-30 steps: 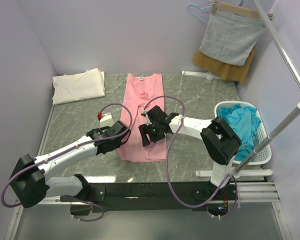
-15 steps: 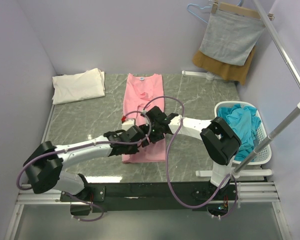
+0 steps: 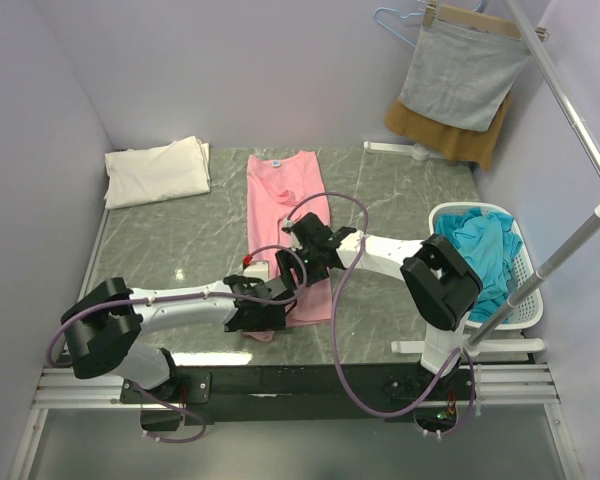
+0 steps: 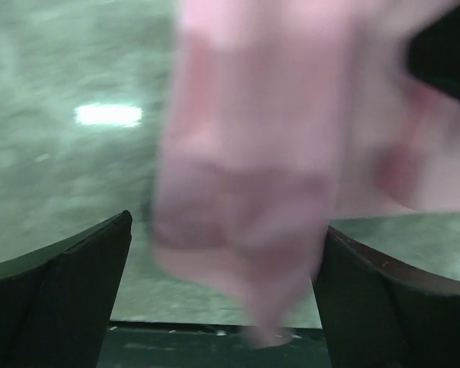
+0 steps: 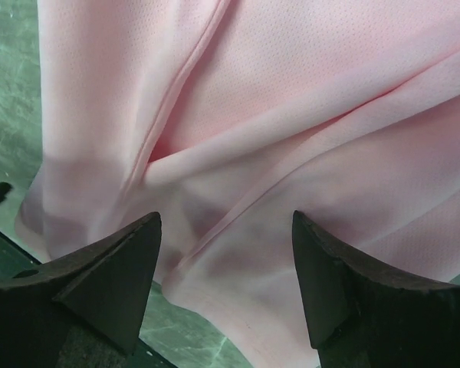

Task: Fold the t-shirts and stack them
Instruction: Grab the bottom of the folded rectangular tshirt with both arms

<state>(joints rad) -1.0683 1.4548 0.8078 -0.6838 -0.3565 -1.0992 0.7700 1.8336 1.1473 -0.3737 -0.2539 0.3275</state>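
While the pink shirt (image 3: 280, 195) lies lengthwise in the middle of the table (image 3: 400, 200), its near end bunched, my left pincer (image 4: 226, 230) stands spread around a pink fold without pinching it. My right pincer (image 5: 226, 218) hovers spread just above the cloth, probably to smooth this fold.

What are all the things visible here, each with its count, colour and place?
pink t-shirt: one, pale pink, middle of table
cream t-shirt: one, cream-white, folded, far left corner
teal t-shirts: number unclear, teal-blue, in the basket
basket: one, white, table's right edge
grey cloth: one, grey, hanging far right
brown cloth: one, mustard, behind grey cloth
table: one, green marbled
left gripper: one, black, open, at pink t-shirt's near end
right gripper: one, black, open, over pink t-shirt
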